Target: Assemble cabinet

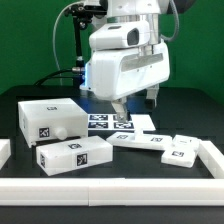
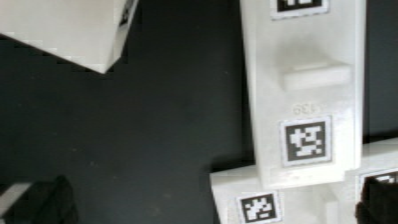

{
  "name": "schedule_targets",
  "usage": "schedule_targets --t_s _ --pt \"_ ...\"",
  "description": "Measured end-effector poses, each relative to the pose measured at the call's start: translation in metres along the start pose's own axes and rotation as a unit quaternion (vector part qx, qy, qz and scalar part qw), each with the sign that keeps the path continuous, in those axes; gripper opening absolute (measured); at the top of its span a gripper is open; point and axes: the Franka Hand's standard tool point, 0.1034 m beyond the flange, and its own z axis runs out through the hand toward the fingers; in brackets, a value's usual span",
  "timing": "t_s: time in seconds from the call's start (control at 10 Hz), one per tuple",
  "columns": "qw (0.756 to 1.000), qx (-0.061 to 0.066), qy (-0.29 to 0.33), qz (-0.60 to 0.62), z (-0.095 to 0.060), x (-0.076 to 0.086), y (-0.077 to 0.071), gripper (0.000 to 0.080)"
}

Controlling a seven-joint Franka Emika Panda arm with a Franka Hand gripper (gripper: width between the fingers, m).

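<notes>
Two panels (image 1: 140, 141) crowd lower right near the open, empty gripper (image 1: 136, 103); an off-centre descent may knock one askew.

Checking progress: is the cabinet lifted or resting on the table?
Resting: the cabinet sits flat on the table, the gripper apart from it.

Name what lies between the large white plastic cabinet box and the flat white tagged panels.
The marker board, flat on the black table; exterior view shows it.
</notes>
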Motion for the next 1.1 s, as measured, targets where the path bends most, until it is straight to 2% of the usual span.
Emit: schedule_targets --t_s 0.3,0.5,0.6,0.7,1.0,1.1 --pt "0.999 -0.004 0.001 -0.033 0.005 -0.004 -0.004 0.0798" --pt "0.998 -0.005 -0.001 -0.057 0.025 -0.021 -0.023 0.0798" --pt "0.998 -0.011 0.003 -0.055 0.038 -0.024 -0.026 0.0798" --pt "0.999 -0.006 0.001 -0.038 0.04 -0.024 -0.027 0.0798" --pt "0.999 -0.006 0.001 -0.038 0.041 -0.024 -0.027 0.0798" --pt "0.999 -0.013 0.007 -0.031 0.049 -0.023 -0.03 0.0798"
